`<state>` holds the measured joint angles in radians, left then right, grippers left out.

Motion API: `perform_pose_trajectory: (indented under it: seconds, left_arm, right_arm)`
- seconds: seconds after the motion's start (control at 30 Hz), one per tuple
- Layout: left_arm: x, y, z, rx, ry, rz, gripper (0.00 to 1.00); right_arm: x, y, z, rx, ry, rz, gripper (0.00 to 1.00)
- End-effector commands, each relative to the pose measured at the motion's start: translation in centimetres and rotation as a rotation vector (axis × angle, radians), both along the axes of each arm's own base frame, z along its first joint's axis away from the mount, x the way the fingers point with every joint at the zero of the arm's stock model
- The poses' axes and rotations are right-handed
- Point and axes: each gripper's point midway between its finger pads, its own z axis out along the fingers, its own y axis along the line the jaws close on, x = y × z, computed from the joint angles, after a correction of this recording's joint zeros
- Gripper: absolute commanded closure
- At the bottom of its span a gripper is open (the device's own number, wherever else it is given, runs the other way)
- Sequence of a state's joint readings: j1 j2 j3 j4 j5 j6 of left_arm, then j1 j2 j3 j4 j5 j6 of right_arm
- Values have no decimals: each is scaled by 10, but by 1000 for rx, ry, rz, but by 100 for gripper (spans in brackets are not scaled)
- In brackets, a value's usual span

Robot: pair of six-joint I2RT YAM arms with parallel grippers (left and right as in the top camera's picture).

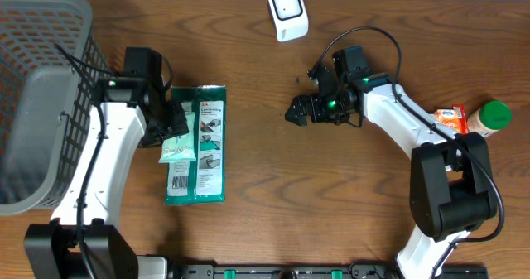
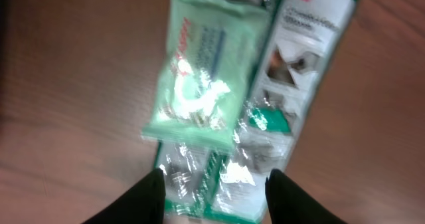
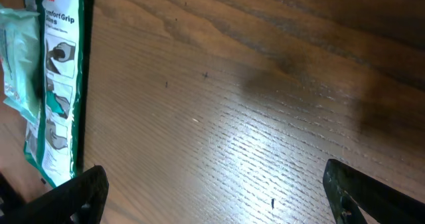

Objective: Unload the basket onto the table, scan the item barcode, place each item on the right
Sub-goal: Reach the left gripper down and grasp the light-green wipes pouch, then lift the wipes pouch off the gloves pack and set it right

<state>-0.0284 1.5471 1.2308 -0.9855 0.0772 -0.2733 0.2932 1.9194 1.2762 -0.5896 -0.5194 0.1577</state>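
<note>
A pale green wipes pack (image 1: 177, 146) lies on a green and white 3M package (image 1: 207, 146) left of the table's middle. In the left wrist view, which is blurred, the wipes pack (image 2: 199, 71) sits ahead of the fingers. My left gripper (image 2: 214, 179) stands partly open, its black fingers (image 2: 143, 201) flanking the near end of the 3M package (image 2: 299, 71). My left gripper (image 1: 174, 123) sits at the packs' left edge in the overhead view. A white scanner (image 1: 286, 12) stands at the back. My right gripper (image 1: 308, 110) hangs open over bare wood, nothing between its fingers (image 3: 86, 191).
A grey mesh basket (image 1: 41, 105) fills the far left. An orange tissue packet (image 1: 451, 120) and a green-capped bottle (image 1: 495, 117) stand at the right edge. The 3M package (image 3: 60, 84) shows at the left of the right wrist view.
</note>
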Motion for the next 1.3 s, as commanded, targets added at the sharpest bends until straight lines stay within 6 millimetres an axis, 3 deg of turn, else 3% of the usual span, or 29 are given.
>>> perform_pose_trajectory:
  seconds: [0.0, 0.27, 0.4, 0.63, 0.73, 0.93, 1.0, 1.17, 1.27]
  left_arm:
    - [-2, 11, -18, 62, 4, 26, 51]
    - [11, -13, -43, 88, -32, -62, 51]
    - [21, -2, -61, 216, -21, -52, 50]
    - [27, -3, -102, 228, 51, -89, 49]
    - [25, -3, -111, 232, 74, -100, 49]
    - [21, -3, -127, 236, 117, -106, 62]
    - [21, -3, -126, 236, 119, -106, 91]
    - [32, -5, -92, 227, 43, -97, 92]
    - [42, -17, -55, 154, -69, -93, 92]
  right_arm:
    - [3, 5, 10, 10, -19, -1, 1]
    - [6, -1, 6, -30, -30, -13, 1]
    - [5, -1, 6, -31, -29, -14, 1]
    - [6, -1, 6, -31, -29, -14, 1]
    - [6, -1, 6, -31, -29, -14, 1]
    - [6, -1, 6, -31, -29, -14, 1]
    - [5, -1, 6, -31, -29, -14, 1]
    - [5, -1, 6, -31, -29, -14, 1]
    - [5, -1, 6, -31, -29, -14, 1]
